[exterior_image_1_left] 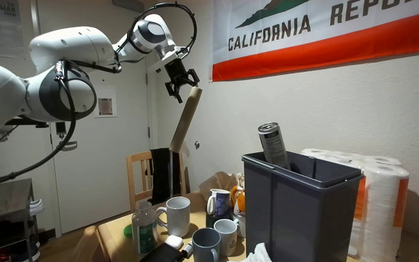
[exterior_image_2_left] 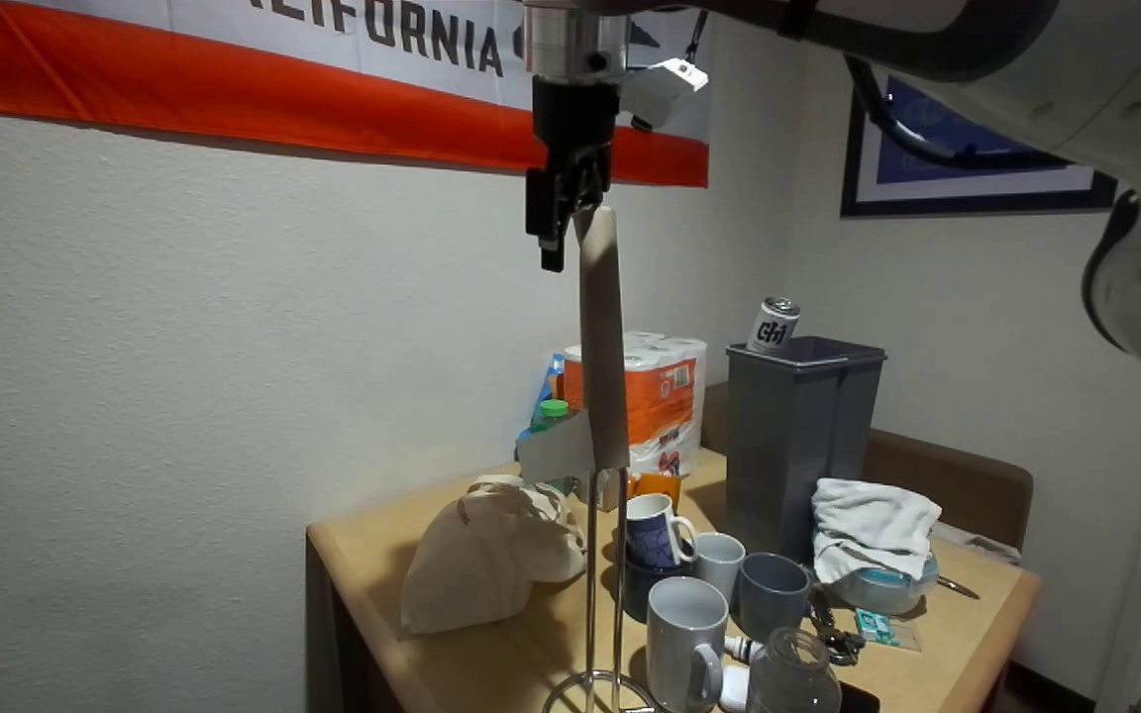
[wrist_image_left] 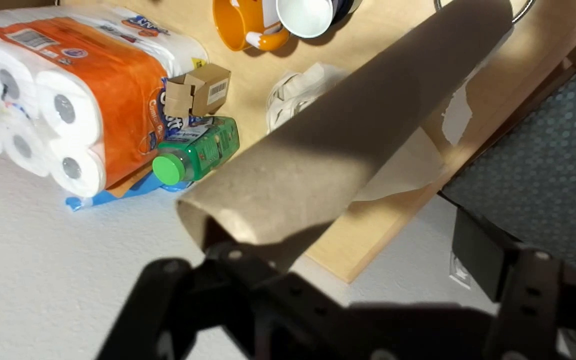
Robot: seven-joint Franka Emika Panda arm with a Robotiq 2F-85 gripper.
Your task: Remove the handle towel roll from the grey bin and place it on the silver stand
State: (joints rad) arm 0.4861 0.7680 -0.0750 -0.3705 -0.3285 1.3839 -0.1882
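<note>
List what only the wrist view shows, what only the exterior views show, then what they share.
Wrist view only: a dark dotted surface, and the hollow inside the brown cardboard tube.
Exterior views only: the grey bin, the can sticking out of it, and the flag.
Shared: the tube, the open pincer, the white roll pack and at least part of the silver stand.

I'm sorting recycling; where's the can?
In an exterior view, the can, right of centre, tilts out of the bin, left of the paper rolls.
</note>
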